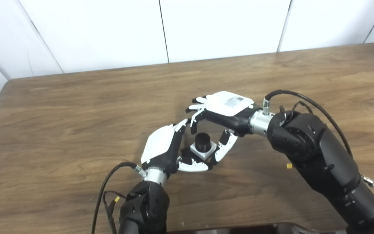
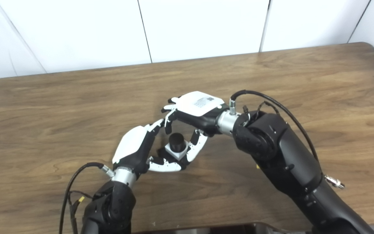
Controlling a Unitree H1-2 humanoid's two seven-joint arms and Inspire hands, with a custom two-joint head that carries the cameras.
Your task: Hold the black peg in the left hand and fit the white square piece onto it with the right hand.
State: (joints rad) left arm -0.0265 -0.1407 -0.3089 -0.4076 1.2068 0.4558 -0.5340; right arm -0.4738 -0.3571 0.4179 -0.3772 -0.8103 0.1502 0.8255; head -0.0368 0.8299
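Left side: the left arm enters from the bottom edge, a black cable looping beside its wrist. The left hand (image 1: 162,148) sits low over the wooden worktop (image 1: 76,107), back plate facing up and left. Its thumb lies along the near side of the white square piece (image 1: 204,150), and its fingers (image 1: 181,125) curve up on the piece's left side. Whether they press the piece or only cradle it cannot be told from these views; the palm side is hidden.

Centre: the white square piece lies between the two hands, just above or on the worktop. The black peg (image 1: 202,141) stands upright through its middle, its top rising clear of the white surface. The piece is already seated around the peg.

Right side: the right hand (image 1: 227,112) hovers above and right of the peg, back plate facing up, with a small printed label visible on it. Its fingers (image 1: 196,115) are apart and curl down on the far side of the peg; the thumb reaches down to the right edge of the white piece. Contact there cannot be confirmed. The right arm runs off to the lower right corner, a black cable arching over its wrist.
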